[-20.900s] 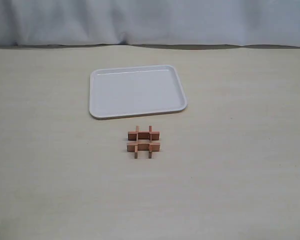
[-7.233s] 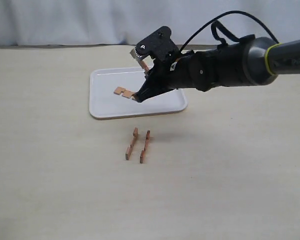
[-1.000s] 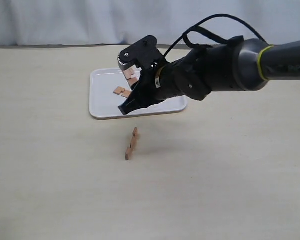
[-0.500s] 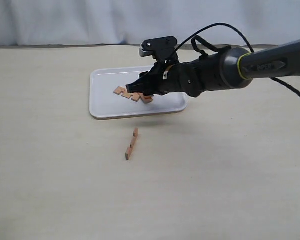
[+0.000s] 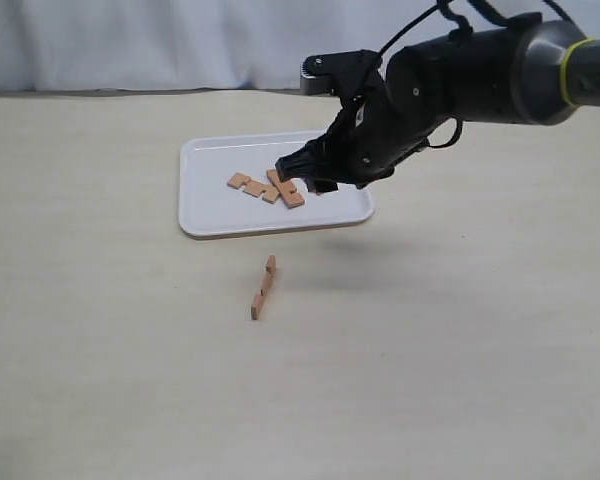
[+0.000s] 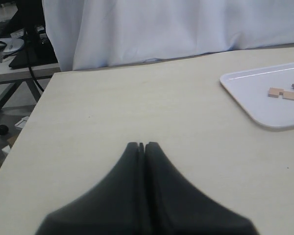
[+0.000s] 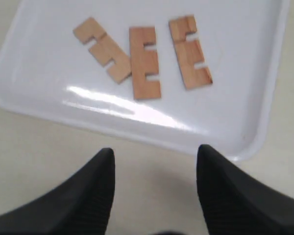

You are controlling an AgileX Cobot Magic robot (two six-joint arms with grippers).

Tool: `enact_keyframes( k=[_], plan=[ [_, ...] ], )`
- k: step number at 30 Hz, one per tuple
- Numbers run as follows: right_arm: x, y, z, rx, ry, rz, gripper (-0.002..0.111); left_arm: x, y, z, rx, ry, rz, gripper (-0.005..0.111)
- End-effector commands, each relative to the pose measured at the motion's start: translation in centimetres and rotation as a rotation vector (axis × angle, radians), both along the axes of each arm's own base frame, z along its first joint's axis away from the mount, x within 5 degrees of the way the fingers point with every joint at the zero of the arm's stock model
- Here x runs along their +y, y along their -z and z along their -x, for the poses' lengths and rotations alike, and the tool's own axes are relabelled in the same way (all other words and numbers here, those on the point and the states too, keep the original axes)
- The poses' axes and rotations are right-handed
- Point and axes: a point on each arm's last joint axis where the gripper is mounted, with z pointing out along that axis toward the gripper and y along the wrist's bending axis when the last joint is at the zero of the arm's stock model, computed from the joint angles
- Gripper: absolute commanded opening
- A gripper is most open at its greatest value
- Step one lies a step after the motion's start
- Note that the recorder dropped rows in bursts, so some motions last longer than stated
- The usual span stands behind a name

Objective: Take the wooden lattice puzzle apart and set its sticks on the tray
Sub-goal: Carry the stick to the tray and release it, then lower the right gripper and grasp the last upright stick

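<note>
No assembled lattice puzzle is in view; it lies in separate sticks. Three notched reddish-brown sticks (image 7: 144, 62) lie flat side by side on the white tray (image 7: 235, 98); in the exterior view they sit at the tray's (image 5: 205, 205) middle, around one stick (image 5: 270, 190). A fourth stick (image 5: 263, 287) lies on the table in front of the tray. My right gripper (image 7: 156, 152) is open and empty, hovering above the tray's near right part (image 5: 308, 182). My left gripper (image 6: 141, 145) is shut on nothing, over bare table away from the tray (image 6: 255, 98).
The pale tabletop (image 5: 430, 350) stretches around the tray. A white curtain (image 5: 180, 40) hangs behind the far edge. In the left wrist view the table's side edge (image 6: 24, 147) drops off toward other furniture.
The right gripper has risen and moved right from low over the tray, and three sticks now lie there uncovered. The stick on the table has not moved.
</note>
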Motion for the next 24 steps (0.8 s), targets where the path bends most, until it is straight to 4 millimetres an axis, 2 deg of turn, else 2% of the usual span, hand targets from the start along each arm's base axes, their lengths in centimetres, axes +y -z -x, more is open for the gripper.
enact_keyframes(
  k=[1, 6, 10, 19, 24],
  plan=[
    [0.2, -0.3, 1.4, 0.144, -0.002, -0.029, 0.049, 0.0, 0.0, 0.0, -0.010, 0.002, 0.002, 0.000],
    [1.0, 0.8, 2.6, 0.229, -0.075, -0.102, 0.049, 0.0, -0.1, 0.0, -0.015, 0.001, -0.001, 0.000],
    [2.0, 1.6, 3.2, 0.233, -0.098, -0.128, 0.049, 0.0, -0.1, 0.0, -0.015, 0.001, -0.001, 0.000],
    [7.6, 1.7, 4.3, 0.132, -0.238, -0.109, 0.049, 0.0, -0.1, 0.0, -0.015, 0.001, -0.001, 0.000],
    [9.8, 2.9, 4.8, 0.080, -0.359, 0.021, 0.048, 0.0, -0.1, 0.0, -0.015, 0.001, -0.001, 0.000]
  ],
)
